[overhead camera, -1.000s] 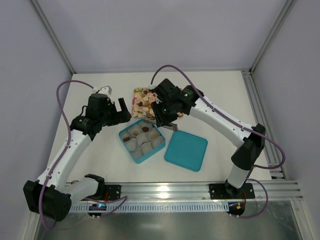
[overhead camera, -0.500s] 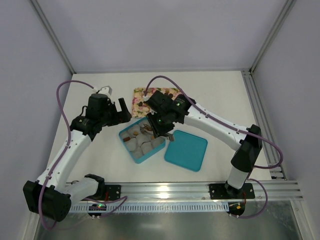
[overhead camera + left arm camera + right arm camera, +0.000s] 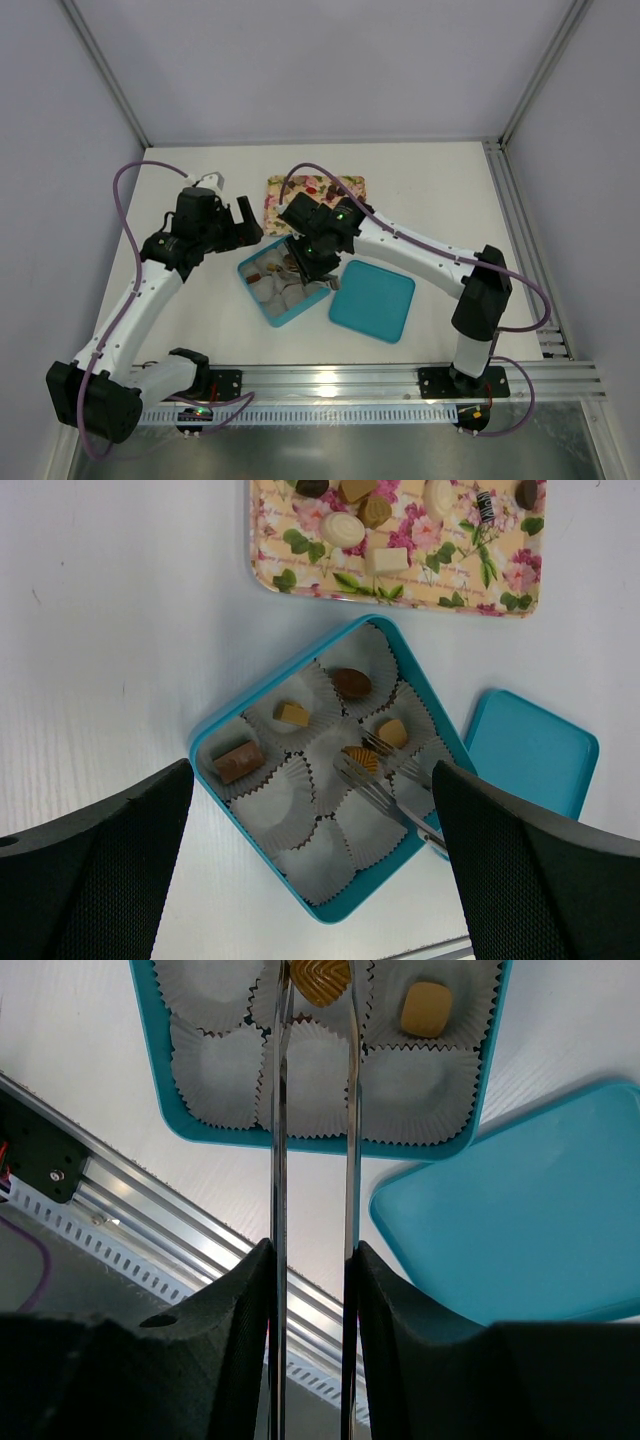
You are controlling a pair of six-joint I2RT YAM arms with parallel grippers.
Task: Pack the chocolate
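Observation:
My right gripper (image 3: 312, 1260) is shut on a pair of metal tongs (image 3: 279, 1110), and in the top view it (image 3: 315, 255) hangs over the teal box (image 3: 275, 315). The tong tips stand either side of a ridged tan chocolate (image 3: 320, 980) over a middle paper cup. The left wrist view shows this chocolate (image 3: 363, 759) and the tongs (image 3: 385, 795). Other chocolates lie in cups: a brown roll (image 3: 237, 762), a tan piece (image 3: 292, 713), a dark oval (image 3: 351, 683). More sit on the flowered tray (image 3: 265, 540). My left gripper (image 3: 245, 222) is open, high beside the box.
The teal lid (image 3: 372, 300) lies flat to the right of the box, close to its corner. The flowered tray (image 3: 350, 185) sits just behind the box. An aluminium rail (image 3: 180, 1200) runs along the table's near edge. White walls enclose the table.
The right arm has swung from over the flowered tray towards the near left, bringing the tongs and the chocolate over the box. The left arm has stayed still.

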